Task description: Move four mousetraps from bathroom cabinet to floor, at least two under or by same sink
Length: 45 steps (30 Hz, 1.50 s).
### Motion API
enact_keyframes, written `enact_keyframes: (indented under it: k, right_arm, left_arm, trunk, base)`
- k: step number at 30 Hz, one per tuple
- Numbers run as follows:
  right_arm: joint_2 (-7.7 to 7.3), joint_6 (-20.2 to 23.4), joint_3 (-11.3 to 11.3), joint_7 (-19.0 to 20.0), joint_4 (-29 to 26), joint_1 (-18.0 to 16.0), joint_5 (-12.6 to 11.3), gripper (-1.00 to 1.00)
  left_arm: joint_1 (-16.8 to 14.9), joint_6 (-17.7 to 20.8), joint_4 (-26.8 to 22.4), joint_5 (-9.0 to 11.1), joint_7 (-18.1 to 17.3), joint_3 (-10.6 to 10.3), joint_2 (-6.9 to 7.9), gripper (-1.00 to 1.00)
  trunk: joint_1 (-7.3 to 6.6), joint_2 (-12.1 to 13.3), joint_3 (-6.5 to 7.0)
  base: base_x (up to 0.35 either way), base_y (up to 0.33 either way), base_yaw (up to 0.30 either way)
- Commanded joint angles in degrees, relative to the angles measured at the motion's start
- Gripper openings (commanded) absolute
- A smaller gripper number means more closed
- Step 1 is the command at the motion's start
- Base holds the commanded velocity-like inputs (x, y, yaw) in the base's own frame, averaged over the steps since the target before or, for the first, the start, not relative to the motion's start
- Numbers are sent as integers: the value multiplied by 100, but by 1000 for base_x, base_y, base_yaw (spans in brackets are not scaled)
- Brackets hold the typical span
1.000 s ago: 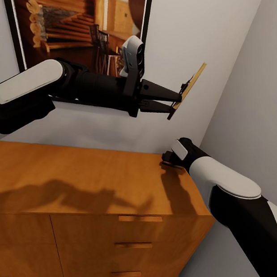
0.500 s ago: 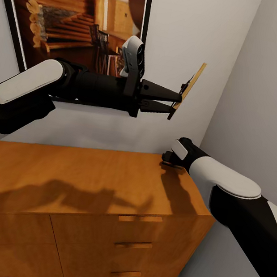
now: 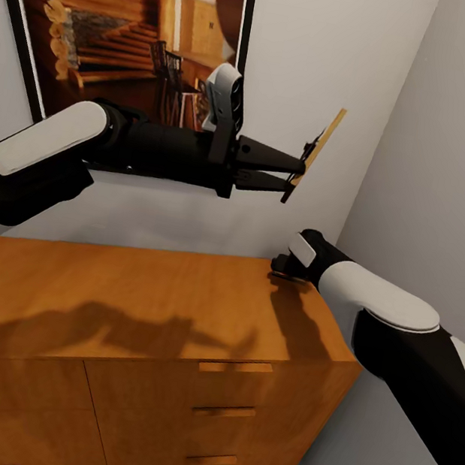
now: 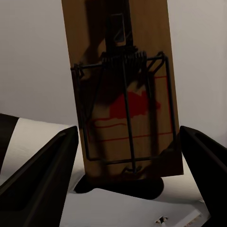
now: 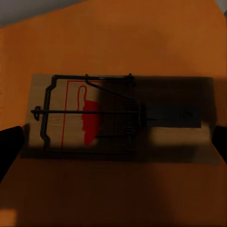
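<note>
left fingers (image 3: 294, 176) clamped on upright mousetrap (image 3: 317, 150), raised before wall | right fingers (image 3: 281, 266) apart, straddling second mousetrap (image 5: 120, 118) flat on cabinet (image 3: 135, 307) far-right corner

No legible text, numbers or brand names. Mousetrap (image 4: 124, 94) board, left wrist view: red printed mark and red outline under the wire, shape only, no readable letters. Second mousetrap (image 5: 120, 118), lying on the cabinet (image 5: 113, 38) top: same red mark, plus a dark plate with a faint, unreadable symbol.
</note>
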Motion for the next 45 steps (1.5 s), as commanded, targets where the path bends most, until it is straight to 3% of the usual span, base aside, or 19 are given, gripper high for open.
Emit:
enact_keyframes:
  k: [1,27,28,45]
  right_arm:
    - [2,61,35,-31,-3,164,-102,100]
    - [2,111,35,-31,-3,164,-107,100]
    - [2,112,35,-30,-3,164,-107,-100]
    - [7,126,35,-29,-3,164,-105,-100]
  left_arm:
    - [-11,-1,2,-11,-40,-28,5,-100]
    - [-11,-2,2,-11,-40,-99,6,-100]
    - [-11,-2,2,-11,-40,-99,6,-100]
    - [-11,-2,2,-11,68,-99,5,-100]
  trunk:
    - [0,-2,-8]
    - [0,-2,-8]
    - [0,-2,-8]
    - [0,-2,-8]
  base:
    - [0,0,0]
    - [0,0,0]
    - [0,0,0]
    - [0,0,0]
